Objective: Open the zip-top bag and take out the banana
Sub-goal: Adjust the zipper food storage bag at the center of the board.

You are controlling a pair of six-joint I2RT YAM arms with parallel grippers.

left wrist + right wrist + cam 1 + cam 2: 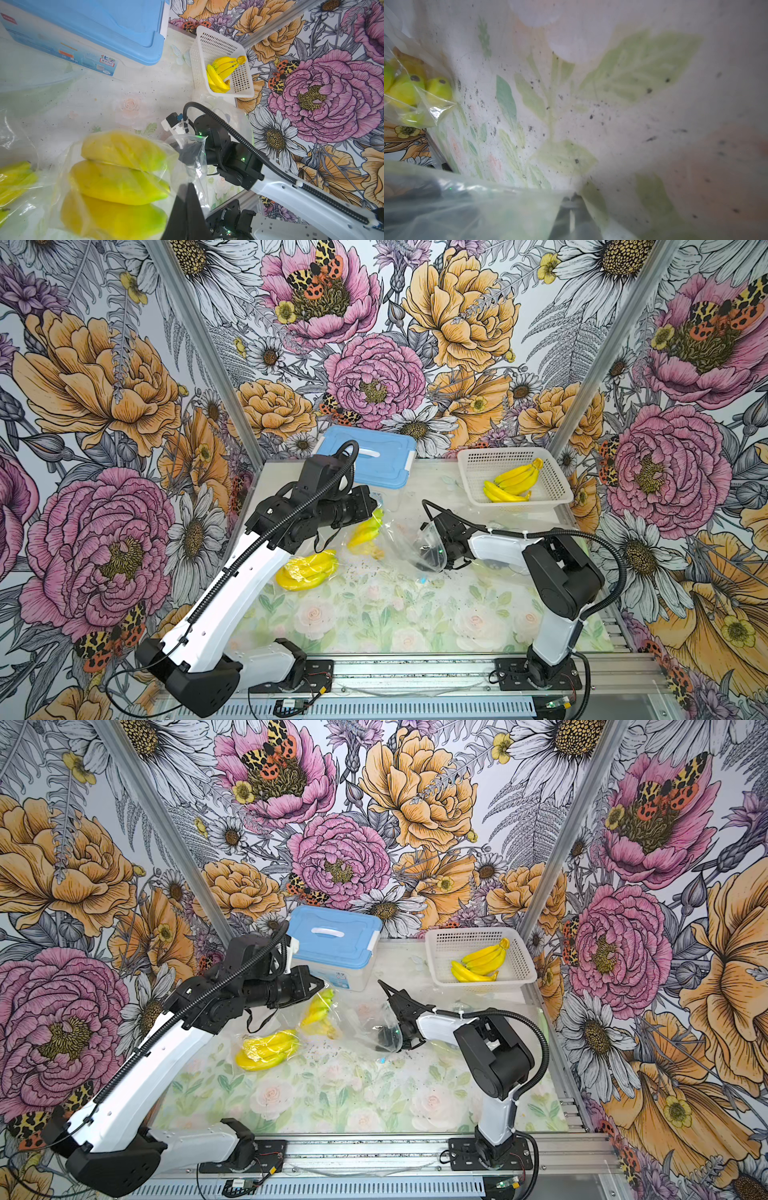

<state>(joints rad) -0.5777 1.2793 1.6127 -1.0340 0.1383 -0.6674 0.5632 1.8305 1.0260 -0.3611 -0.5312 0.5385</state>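
The clear zip-top bag (395, 537) (353, 1021) hangs stretched between both grippers over the middle of the table. The banana (365, 529) (318, 1011) (118, 182), a yellow-green bunch, lies inside it toward the left end. My left gripper (372, 504) (320, 986) (190, 185) is shut on the bag's film right beside the bunch. My right gripper (424, 549) (384, 1036) (572, 196) is shut on the bag's other end. Plastic is draped over its fingers and blurs them.
A second bagged banana bunch (307, 572) (266, 1050) lies on the table in front of the left arm. At the back are a blue-lidded box (386, 472) (332, 952) and a white basket (465, 456) (432, 936) with loose bananas. Dark crumbs speckle the floral mat.
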